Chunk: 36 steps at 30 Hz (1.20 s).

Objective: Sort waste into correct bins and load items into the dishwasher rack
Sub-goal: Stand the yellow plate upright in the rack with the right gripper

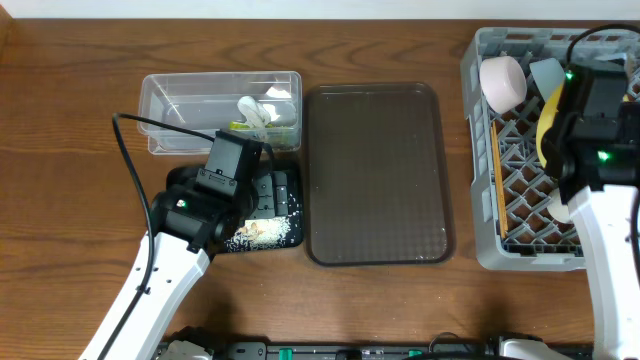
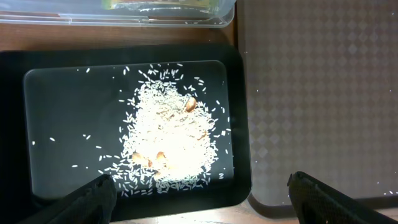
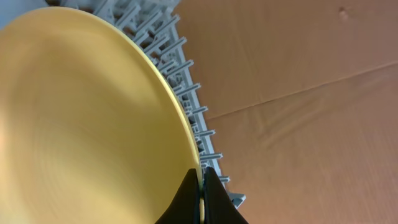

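Yellow plate (image 3: 81,118): rim pinched between the fingers of the right tool (image 3: 201,185), which is clenched flat on the edge. Plate held on edge, near upright, over the right half of the dishwasher rack (image 3: 177,68); from overhead it reads as a thin yellow crescent. Cannot tell whether its lower edge rests on the lattice.

Around it in the rack, overhead view:
- pale pink bowl (image 1: 503,80) on its side in the far left corner
- light blue bowl (image 1: 545,72) just beside it, partly hidden by the arm
- wooden chopsticks (image 1: 497,180) along the left wall, seen as one thin line
- small white cup (image 1: 561,210) near the right arm, mostly hidden

Left tool (image 2: 200,180): released, fingers spread wide. It hangs above the black tray (image 2: 12,124). Rice scraps (image 2: 168,137) are piled mid-tray, a few tan bits in the pile, stray grains scattered to both sides.

Clear tub (image 1: 160,100) sits just behind the black tray; touching or a hair apart, cannot tell. Inside, at its right end: crumpled white tissue (image 1: 255,108) and a green wrapper (image 1: 240,126).

Brown tray (image 1: 375,170) lies between the two bins and the rack, all on the wooden bench (image 1: 60,150)
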Available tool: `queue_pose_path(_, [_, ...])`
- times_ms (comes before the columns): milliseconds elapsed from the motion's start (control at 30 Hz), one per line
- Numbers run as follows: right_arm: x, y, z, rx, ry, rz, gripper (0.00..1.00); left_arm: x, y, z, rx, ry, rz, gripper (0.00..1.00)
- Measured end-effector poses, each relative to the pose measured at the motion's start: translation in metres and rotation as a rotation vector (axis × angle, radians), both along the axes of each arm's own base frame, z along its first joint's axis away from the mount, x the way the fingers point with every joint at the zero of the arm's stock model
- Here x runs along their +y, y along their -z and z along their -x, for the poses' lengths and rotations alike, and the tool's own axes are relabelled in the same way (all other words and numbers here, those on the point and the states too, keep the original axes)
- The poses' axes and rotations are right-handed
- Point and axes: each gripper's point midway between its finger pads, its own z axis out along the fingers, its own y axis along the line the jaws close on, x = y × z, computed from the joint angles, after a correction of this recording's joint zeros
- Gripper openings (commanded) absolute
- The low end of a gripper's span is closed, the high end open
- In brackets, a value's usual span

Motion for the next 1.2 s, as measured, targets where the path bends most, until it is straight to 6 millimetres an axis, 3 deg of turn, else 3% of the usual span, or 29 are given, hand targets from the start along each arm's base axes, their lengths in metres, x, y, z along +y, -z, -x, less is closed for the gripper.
queue_pose_path(233, [0.0,0.043,-0.017,0.097,0.015,-0.024,0.04,0.0,0.0,0.0,0.0,0.0,0.0,0.91])
queue_pose_path(367, [0.014,0.069,-0.028,0.113,-0.041,-0.133,0.34,0.0,0.0,0.0,0.0,0.0,0.0,0.91])
queue_pose_path(533, [0.041,0.086,-0.039,0.082,-0.134,-0.307,0.45,0.0,0.0,0.0,0.0,0.0,0.0,0.91])
queue_pose_path(600, [0.05,0.086,-0.04,0.059,-0.151,-0.366,0.56,0.0,0.0,0.0,0.0,0.0,0.0,0.91])
queue_pose_path(667, [0.058,0.078,-0.038,0.016,-0.171,-0.417,0.6,0.0,0.0,0.0,0.0,0.0,0.0,0.91])
queue_pose_path(767, [0.071,0.052,-0.035,-0.079,-0.227,-0.484,0.63,-0.001,-0.001,-0.002,-0.009,0.0,0.003,0.91])
queue_pose_path(833, [0.087,0.026,-0.029,-0.159,-0.303,-0.546,0.64,-0.002,-0.003,-0.004,-0.021,0.001,0.007,0.91])
queue_pose_path(933, [0.11,0.003,-0.017,-0.21,-0.408,-0.64,0.69,-0.004,-0.006,-0.01,-0.05,0.014,0.011,0.91])
queue_pose_path(1033, [0.131,0.011,-0.003,-0.149,-0.466,-0.745,0.71,-0.006,-0.009,-0.014,-0.075,0.049,-0.001,0.91])
queue_pose_path(1200, [0.148,0.051,0.007,-0.007,-0.438,-0.883,0.82,-0.002,-0.004,-0.006,-0.044,0.09,-0.036,0.91])
